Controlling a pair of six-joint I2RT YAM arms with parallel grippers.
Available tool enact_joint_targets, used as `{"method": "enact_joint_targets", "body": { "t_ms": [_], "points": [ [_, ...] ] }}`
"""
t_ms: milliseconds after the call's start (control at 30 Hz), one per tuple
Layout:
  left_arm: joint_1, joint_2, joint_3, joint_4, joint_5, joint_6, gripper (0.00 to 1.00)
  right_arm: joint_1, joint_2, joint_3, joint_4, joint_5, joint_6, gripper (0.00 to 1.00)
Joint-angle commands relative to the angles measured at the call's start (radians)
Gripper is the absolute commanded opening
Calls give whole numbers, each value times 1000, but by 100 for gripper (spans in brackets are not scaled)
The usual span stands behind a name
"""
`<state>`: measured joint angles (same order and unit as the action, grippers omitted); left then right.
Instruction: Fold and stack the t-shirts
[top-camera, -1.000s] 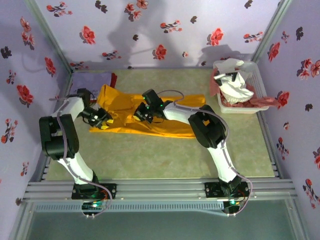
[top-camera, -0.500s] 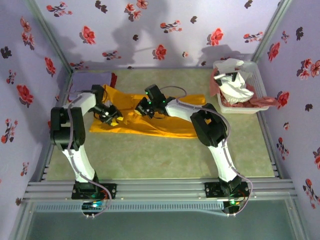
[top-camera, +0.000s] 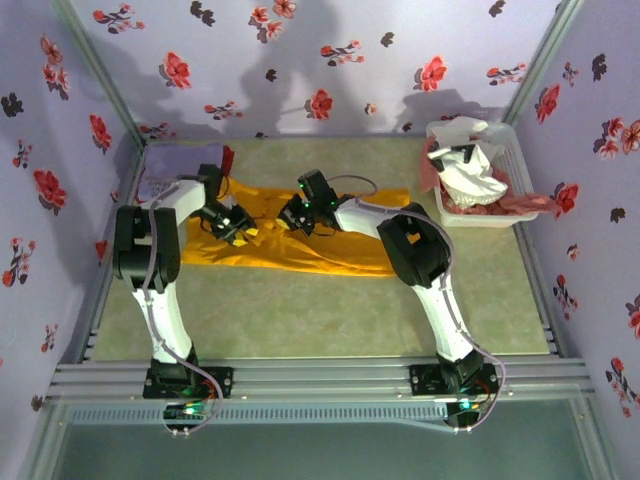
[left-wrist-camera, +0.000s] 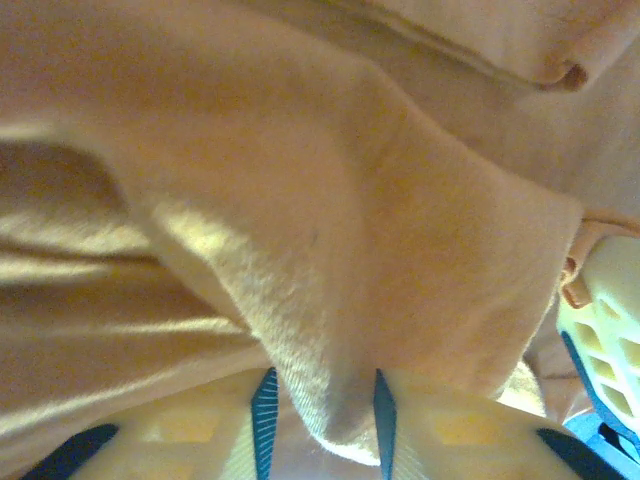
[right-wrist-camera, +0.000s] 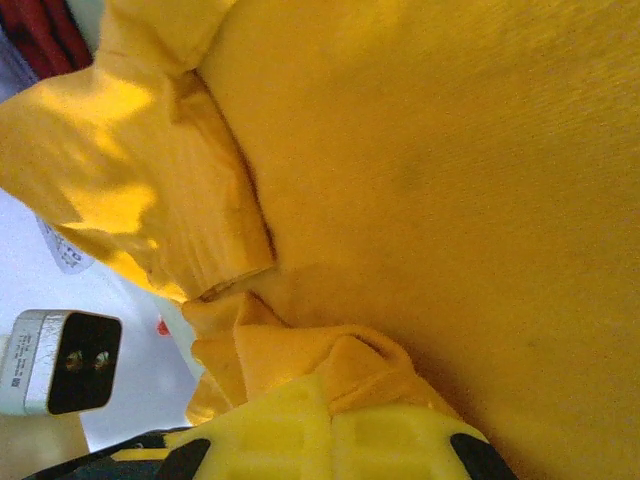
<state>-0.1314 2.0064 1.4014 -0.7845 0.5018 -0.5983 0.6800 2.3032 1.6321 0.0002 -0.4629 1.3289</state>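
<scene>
A mustard-orange t-shirt (top-camera: 320, 245) lies spread across the middle of the table, its left part lifted and bunched. My left gripper (top-camera: 233, 222) is closing on a fold of it; in the left wrist view the cloth (left-wrist-camera: 330, 250) lies between the open jaws of the left gripper (left-wrist-camera: 320, 405). My right gripper (top-camera: 298, 214) is shut on a fold in the middle of the shirt, and in the right wrist view a bunched fold (right-wrist-camera: 300, 350) sits at the tips of the right gripper (right-wrist-camera: 333, 395). A lavender t-shirt (top-camera: 176, 160) lies at the back left corner.
A white basket (top-camera: 441, 208) stands at the back right with a white shirt (top-camera: 470, 178) and pinkish-red cloth (top-camera: 520, 205) heaped in it. Flowered walls close in the table on three sides. Bare green table surface (top-camera: 300, 320) lies in front of the shirt.
My left gripper has moved to the right, partly open, and the shirt's left edge has stayed in place. The right gripper has shifted slightly back and right, still holding.
</scene>
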Motion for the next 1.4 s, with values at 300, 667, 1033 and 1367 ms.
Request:
{"method": "enact_joint_targets", "body": {
  "t_ms": [300,667,1033,1367],
  "points": [
    [9,54,107,-71,-16,2,0,-12,-7,45,-1,-37,-8,0],
    [55,155,298,-157,-14,8,20,-46,105,247,-215,-58,-79,4],
    [55,99,278,24,-21,-59,40,-63,54,299,-389,-15,-236,46],
    [38,5,62,57,-14,-28,47,-64,-99,137,-356,14,-255,50]
  ]
}}
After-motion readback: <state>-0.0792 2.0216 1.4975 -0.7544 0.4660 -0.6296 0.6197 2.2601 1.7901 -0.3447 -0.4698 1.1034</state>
